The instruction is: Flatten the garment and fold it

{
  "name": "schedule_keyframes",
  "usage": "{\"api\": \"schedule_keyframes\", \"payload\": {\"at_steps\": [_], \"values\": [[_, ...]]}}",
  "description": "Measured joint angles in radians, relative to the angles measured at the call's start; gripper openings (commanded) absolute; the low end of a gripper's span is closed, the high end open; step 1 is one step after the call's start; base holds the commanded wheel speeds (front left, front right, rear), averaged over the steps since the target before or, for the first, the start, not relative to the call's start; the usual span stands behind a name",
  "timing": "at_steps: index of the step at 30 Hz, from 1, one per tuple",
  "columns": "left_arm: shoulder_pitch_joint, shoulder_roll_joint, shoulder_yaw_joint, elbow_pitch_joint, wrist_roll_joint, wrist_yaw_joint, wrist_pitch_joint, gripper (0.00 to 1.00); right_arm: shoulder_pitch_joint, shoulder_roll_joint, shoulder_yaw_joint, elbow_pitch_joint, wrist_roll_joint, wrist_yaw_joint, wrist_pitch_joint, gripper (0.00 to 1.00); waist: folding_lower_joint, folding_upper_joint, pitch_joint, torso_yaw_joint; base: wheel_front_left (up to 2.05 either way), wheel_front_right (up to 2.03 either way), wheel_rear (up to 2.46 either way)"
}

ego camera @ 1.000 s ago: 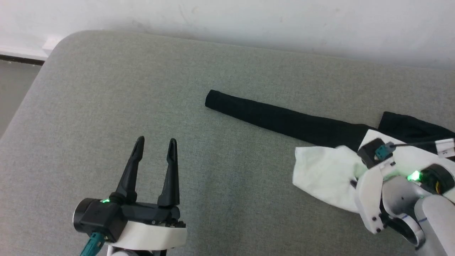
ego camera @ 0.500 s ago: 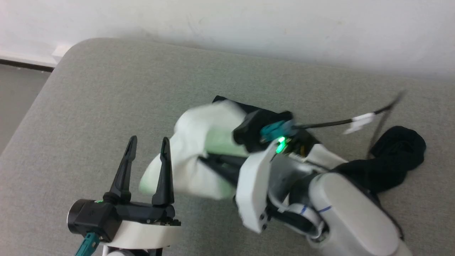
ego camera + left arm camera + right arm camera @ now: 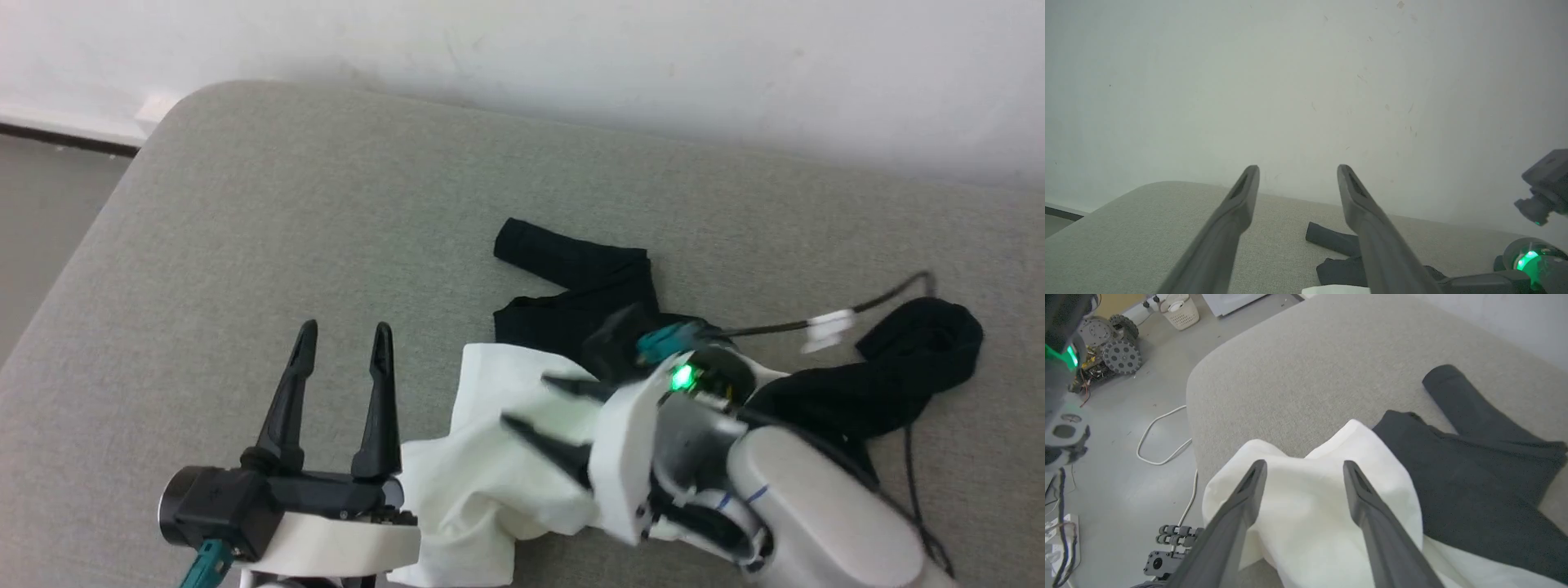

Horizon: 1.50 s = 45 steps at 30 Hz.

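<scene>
The garment lies crumpled on the grey padded surface [image 3: 269, 204]. Its white body [image 3: 482, 474] is bunched at the front, one black sleeve [image 3: 571, 269] is folded behind it, and the other black sleeve [image 3: 906, 359] is heaped at the right. My right gripper [image 3: 524, 400] points left just above the white cloth, open, with nothing between its fingers. From its wrist view the right gripper [image 3: 1304, 465] hovers over the white cloth [image 3: 1310, 514], with the black sleeve [image 3: 1474, 457] to the right. My left gripper [image 3: 343, 331] stands open beside the cloth's left edge, holding nothing; its wrist view shows the left gripper [image 3: 1297, 169] facing the wall.
A white wall [image 3: 571, 49] runs behind the surface, whose rounded left corner [image 3: 163, 106] drops to the floor. On the floor in the right wrist view are a white cable [image 3: 1159, 437], a wheeled device [image 3: 1114, 351] and a basket [image 3: 1182, 310]. My wrist cable [image 3: 882, 302] trails at the right.
My right gripper, shut on the white cloth, swept it left across the surface, then opened and let it drop. The black sleeve folded up. The left gripper stayed put.
</scene>
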Motion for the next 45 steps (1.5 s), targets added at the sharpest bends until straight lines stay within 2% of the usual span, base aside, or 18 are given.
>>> {"api": "schedule_keyframes", "payload": {"at_steps": [5, 11, 17, 20, 23, 26, 32, 36, 38, 41, 45], "values": [[0.014, 0.000, 0.001, -0.001, 0.004, -0.001, 0.000, 1.00, 0.010, -0.009, -0.160, -0.051, -0.064, 0.000, -0.136, 1.00, 0.0000, 0.0000, -0.020, -0.036, 0.00, 0.00, 0.00], [0.040, 0.000, 0.002, -0.004, 0.022, -0.009, 0.000, 1.00, 0.165, -0.004, -0.457, -0.155, -0.215, 0.000, -0.263, 1.00, 0.0000, 0.0000, -0.047, -0.093, 0.00, 0.00, 0.00], [0.064, 0.000, 0.012, -0.020, 0.039, -0.023, 0.000, 1.00, 0.394, 0.076, -0.755, -0.342, -0.414, 0.000, -0.397, 1.00, -0.0001, 0.0000, -0.070, -0.154, 0.00, 0.00, 0.00], [0.083, 0.000, 0.017, -0.041, 0.041, -0.030, 0.000, 1.00, 0.516, 0.118, -0.858, -0.423, -0.474, 0.000, -0.460, 1.00, -0.0002, 0.0000, -0.078, -0.185, 0.00, 0.00, 0.00], [0.104, 0.000, 0.021, -0.056, 0.049, -0.030, 0.000, 1.00, 0.616, 0.126, -0.932, -0.465, -0.485, 0.000, -0.537, 1.00, -0.0001, 0.0000, -0.083, -0.212, 0.00, 0.00, 0.00], [0.127, 0.000, 0.027, -0.069, 0.049, -0.031, 0.000, 1.00, 0.697, 0.127, -0.980, -0.451, -0.420, 0.000, -0.610, 1.00, -0.0001, 0.0000, -0.087, -0.234, 0.00, 0.00, 0.00], [0.154, 0.000, 0.037, -0.066, 0.077, -0.032, 0.000, 1.00, 0.766, 0.128, -0.980, -0.393, -0.356, 0.000, -0.688, 1.00, -0.0002, 0.0000, -0.082, -0.263, 0.00, 0.00, 0.00], [0.114, 0.009, 0.031, -0.031, 0.091, -0.069, 0.000, 1.00, 0.744, 0.128, -0.975, -0.387, -0.346, 0.000, -0.711, 1.00, 0.0000, 0.0000, -0.057, -0.270, 0.00, 0.00, 0.00], [0.039, 0.044, 0.009, 0.010, 0.112, -0.091, 0.005, 1.00, 0.721, 0.128, -0.976, -0.390, -0.346, 0.000, -0.715, 1.00, -0.0001, 0.0000, -0.040, -0.273, 0.00, 0.00, 0.00], [-0.124, 0.119, -0.043, 0.086, 0.145, -0.122, 0.117, 1.00, 0.685, 0.128, -0.976, -0.395, -0.346, 0.000, -0.723, 1.00, 0.0001, 0.0000, -0.006, -0.276, 0.00, 0.00, 0.00], [-0.375, 0.201, -0.157, 0.182, 0.094, -0.134, 0.329, 1.00, 0.650, 0.128, -0.974, -0.397, -0.345, 0.000, -0.725, 1.00, 0.0002, 0.0000, 0.046, -0.281, 0.00, 0.00, 0.00]]}}
